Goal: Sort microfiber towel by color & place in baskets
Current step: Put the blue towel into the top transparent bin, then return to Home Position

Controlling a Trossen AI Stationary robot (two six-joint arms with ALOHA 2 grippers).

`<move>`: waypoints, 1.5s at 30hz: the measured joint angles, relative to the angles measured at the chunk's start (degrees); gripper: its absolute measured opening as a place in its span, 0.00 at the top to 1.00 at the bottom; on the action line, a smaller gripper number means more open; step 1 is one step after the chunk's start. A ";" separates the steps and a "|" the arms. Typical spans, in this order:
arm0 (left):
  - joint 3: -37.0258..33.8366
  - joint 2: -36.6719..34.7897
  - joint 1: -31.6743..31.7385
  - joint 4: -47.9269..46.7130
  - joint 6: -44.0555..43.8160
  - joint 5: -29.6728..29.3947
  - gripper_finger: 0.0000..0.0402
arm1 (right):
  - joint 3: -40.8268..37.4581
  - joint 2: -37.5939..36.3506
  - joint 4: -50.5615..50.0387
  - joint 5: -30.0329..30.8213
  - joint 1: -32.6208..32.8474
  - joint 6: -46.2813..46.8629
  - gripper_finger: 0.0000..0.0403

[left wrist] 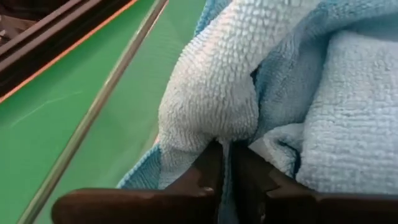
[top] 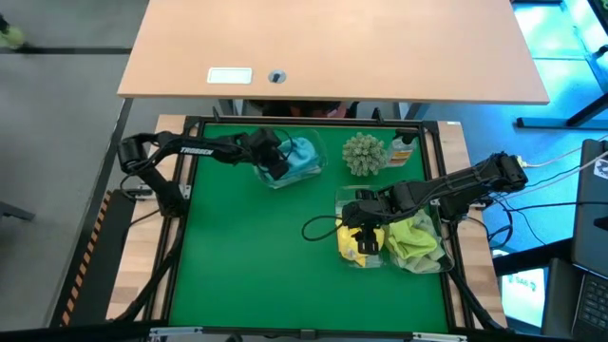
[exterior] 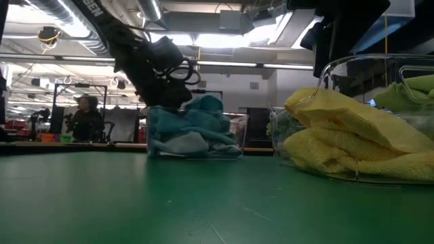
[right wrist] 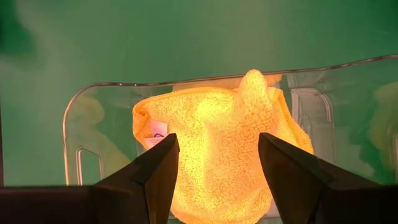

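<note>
My left gripper is shut on a pale blue towel inside the far clear basket, which holds other blue towels. It reaches in from the table's left. My right gripper is open and hovers above a yellow towel. That towel lies bunched in a clear basket near the table's right side. A lime green towel lies in the basket beside it. My left gripper pinches a bulging fold of the pale blue towel between its two fingers, coming slanting down from the table's left. The towel rests on the other blue towels in the basket.
A spiky grey-green ball and a small orange-labelled bottle stand at the far edge between the baskets. A black cable loops over the mat left of the yellow basket. Bare green mat spreads across the near and left parts.
</note>
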 joint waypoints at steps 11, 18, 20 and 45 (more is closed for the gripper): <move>3.75 -0.26 0.00 0.42 -0.08 8.22 0.77 | 0.00 0.02 0.00 0.00 0.02 0.00 0.45; 9.14 -0.26 0.00 -3.39 3.65 8.51 0.68 | 0.00 0.02 -0.02 0.00 0.01 0.00 0.45; 11.19 -0.26 0.00 -6.41 4.80 8.50 0.67 | -0.01 0.02 -0.03 0.00 0.01 0.00 0.45; 46.16 -1.02 -3.41 -52.27 13.62 6.88 0.67 | -0.02 0.02 -0.05 -1.09 0.04 0.02 0.45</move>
